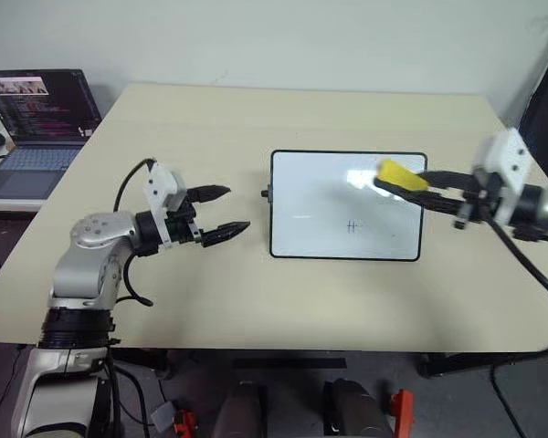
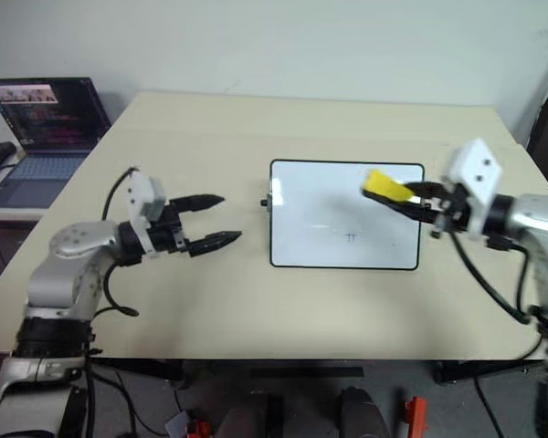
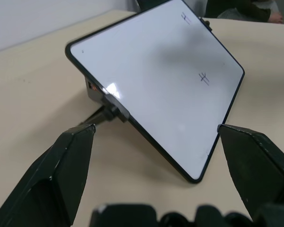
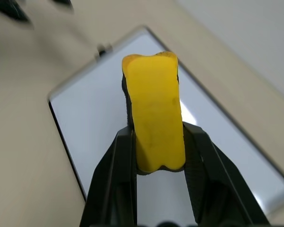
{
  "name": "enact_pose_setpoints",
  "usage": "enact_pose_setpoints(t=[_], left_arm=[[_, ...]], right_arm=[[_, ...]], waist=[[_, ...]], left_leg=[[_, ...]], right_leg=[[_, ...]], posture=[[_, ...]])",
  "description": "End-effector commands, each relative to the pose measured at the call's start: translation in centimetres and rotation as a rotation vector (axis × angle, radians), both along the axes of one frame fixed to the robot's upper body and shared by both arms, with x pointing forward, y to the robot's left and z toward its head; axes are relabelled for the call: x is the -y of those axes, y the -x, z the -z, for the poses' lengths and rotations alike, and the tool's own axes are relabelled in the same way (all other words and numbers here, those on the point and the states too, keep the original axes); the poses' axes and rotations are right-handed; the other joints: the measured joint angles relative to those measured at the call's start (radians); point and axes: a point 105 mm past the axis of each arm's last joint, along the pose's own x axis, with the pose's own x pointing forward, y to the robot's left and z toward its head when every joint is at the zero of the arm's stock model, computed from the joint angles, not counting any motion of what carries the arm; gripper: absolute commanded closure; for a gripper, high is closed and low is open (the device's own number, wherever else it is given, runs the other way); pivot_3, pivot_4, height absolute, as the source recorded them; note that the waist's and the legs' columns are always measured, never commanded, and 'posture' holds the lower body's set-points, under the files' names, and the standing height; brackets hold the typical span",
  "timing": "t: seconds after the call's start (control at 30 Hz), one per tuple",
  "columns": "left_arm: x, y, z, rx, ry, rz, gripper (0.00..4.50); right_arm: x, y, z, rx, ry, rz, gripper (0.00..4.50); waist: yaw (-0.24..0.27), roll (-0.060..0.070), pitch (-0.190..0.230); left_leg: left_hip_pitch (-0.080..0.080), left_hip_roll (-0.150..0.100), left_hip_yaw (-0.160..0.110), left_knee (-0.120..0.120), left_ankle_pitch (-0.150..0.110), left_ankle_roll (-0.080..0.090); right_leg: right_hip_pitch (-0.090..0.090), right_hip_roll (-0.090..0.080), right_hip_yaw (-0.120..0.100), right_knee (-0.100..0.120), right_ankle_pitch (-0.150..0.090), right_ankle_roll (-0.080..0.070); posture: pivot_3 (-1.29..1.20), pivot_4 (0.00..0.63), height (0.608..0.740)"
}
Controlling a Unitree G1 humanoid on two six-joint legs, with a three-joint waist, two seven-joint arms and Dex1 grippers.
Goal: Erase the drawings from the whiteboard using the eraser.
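The whiteboard (image 1: 310,187) is propped up at a tilt in the middle of the table. It bears a small hash-like drawing (image 1: 353,226) near the middle of its front part, which the left wrist view shows too (image 3: 204,78), along with a tiny mark (image 3: 186,16) by the far corner. My right gripper (image 1: 393,181) is shut on the yellow eraser (image 1: 402,174), held over the board's far right part; it is not touching the board. The right wrist view shows the eraser (image 4: 154,113) squeezed between both fingers. My left gripper (image 1: 221,212) is open just left of the board, holding nothing.
An open laptop (image 1: 41,123) sits on a side surface beyond the table's left edge. A small black knob (image 1: 266,192) sticks out of the board's left side. Bare tabletop (image 1: 256,119) surrounds the board.
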Motion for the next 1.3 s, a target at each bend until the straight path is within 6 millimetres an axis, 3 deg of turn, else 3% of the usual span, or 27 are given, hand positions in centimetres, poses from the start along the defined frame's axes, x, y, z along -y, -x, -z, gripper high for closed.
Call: enact_pose_setpoints(t=[0.03, 0.17, 0.23, 0.57, 0.87, 0.93, 1.13, 1.3], left_arm=[[0.1, 0.5, -1.5, 0.050, -0.011, 0.034, 0.00], [0.5, 0.7, -1.2, 0.038, -0.012, 0.048, 0.00], [0.6, 0.7, -0.9, 0.029, -0.012, 0.051, 0.00], [0.4, 1.0, -1.3, 0.035, -0.031, 0.041, 0.00], [0.7, 1.2, -1.3, 0.039, -0.033, 0.043, 0.00], [0.8, 1.1, -1.4, 0.044, -0.032, 0.039, 0.00], [0.8, 1.0, -1.7, 0.055, -0.028, 0.041, 0.00], [1.0, 1.1, -2.3, 0.071, -0.023, 0.048, 0.00]], right_arm=[[4.9, 1.0, 0.3, -0.016, 0.107, 0.140, 3.53], [7.5, 2.1, 3.2, -0.125, 0.236, 0.193, 3.53], [7.7, 2.0, 3.4, -0.125, 0.248, 0.193, 3.53], [7.6, 1.8, 0.6, -0.059, 0.216, 0.178, 3.53], [7.7, 1.3, 0.7, -0.053, 0.217, 0.171, 3.53], [7.5, 0.6, -0.1, 0.008, 0.200, 0.184, 3.53], [5.2, -0.3, -2.3, 0.106, 0.093, 0.119, 3.53], [4.3, -0.2, -2.7, 0.112, 0.060, 0.082, 3.53]], waist=[[0.000, 0.000, 0.000], [-0.010, 0.000, 0.000], [-0.019, 0.000, 0.000], [-0.016, 0.001, 0.000], [-0.014, 0.001, 0.000], [-0.016, 0.001, 0.000], [-0.015, 0.001, 0.000], [-0.013, 0.001, 0.000]], left_leg=[[0.000, 0.000, 0.000, 0.000, 0.000, 0.000], [0.000, 0.000, 0.000, 0.001, -0.001, 0.001], [0.001, 0.000, 0.001, 0.001, -0.001, 0.001], [0.005, 0.000, 0.002, 0.001, -0.001, 0.001], [0.005, 0.000, 0.002, 0.001, -0.001, 0.000], [0.005, 0.000, 0.002, 0.001, -0.001, 0.000], [0.006, 0.000, 0.003, 0.001, -0.001, 0.000], [0.006, 0.000, 0.003, 0.001, -0.001, 0.000]], right_leg=[[0.000, 0.000, 0.000, 0.000, -0.001, 0.000], [0.000, 0.000, 0.000, 0.001, -0.001, 0.000], [0.000, 0.000, 0.001, 0.002, -0.002, 0.000], [0.003, 0.001, 0.004, 0.003, -0.002, 0.001], [0.003, 0.001, 0.004, 0.003, -0.002, 0.001], [0.003, 0.001, 0.004, 0.003, -0.002, 0.001], [0.003, 0.001, 0.005, 0.004, -0.002, 0.001], [0.003, 0.001, 0.005, 0.003, -0.002, 0.001]], posture=[[0.00, 0.150, 0.740], [0.00, 0.150, 0.740], [0.00, 0.150, 0.740], [0.00, 0.150, 0.740], [0.00, 0.150, 0.740], [0.00, 0.150, 0.740], [0.00, 0.150, 0.740], [0.00, 0.150, 0.740]])
